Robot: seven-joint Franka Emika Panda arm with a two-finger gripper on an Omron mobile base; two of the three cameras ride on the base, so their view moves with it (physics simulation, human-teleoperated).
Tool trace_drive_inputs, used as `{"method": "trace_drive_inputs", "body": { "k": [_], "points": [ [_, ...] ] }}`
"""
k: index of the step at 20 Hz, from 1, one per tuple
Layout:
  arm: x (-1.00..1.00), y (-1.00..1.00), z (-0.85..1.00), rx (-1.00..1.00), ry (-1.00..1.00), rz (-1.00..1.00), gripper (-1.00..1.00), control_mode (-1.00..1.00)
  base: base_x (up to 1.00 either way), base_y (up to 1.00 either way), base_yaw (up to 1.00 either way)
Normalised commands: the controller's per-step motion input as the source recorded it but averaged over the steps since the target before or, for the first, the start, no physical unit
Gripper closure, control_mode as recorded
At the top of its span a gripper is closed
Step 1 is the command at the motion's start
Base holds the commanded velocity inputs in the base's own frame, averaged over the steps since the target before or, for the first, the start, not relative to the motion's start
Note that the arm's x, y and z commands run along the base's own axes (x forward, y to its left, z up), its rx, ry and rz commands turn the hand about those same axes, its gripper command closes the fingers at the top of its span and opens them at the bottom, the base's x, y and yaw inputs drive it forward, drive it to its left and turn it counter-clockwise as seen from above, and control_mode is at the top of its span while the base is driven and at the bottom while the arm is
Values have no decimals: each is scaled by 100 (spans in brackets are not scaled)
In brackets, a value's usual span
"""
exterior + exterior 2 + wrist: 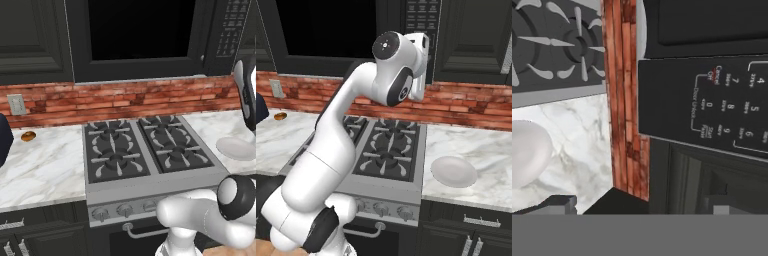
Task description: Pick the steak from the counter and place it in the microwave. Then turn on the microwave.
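Hand view: the claw (639,206) is seen spread wide with nothing between its fingertips (562,203). It is levelled at the keypad (732,107) of the microwave (702,30), which is close ahead of it. The view is rolled on its side, so the brick backsplash (623,100) runs as an upright strip just left of the keypad. Beyond it, further left, the counter (582,130), a white plate (527,155) and the stovetop (557,45) are shown.

Right base view: the white arm (341,130) is raised high over the stovetop, and its hand is held just below the keypad. The plate is seen on the counter, well below the claw and to its right. A small orange-brown item (279,116) lies far off to its left.

Left base view: the microwave door (142,30) is shown shut above the stove. Its glass is too dark for it to be told whether the steak lies inside.
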Motion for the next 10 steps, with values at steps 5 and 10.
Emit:
{"method": "trace_drive_inputs", "body": {
  "k": [5, 10],
  "points": [
    [15, 0, -7, 0, 0, 0, -100, -100, 0, 0, 0],
    [14, 0, -2, 0, 0, 0, -100, -100, 0, 0, 0]
  ]
}}
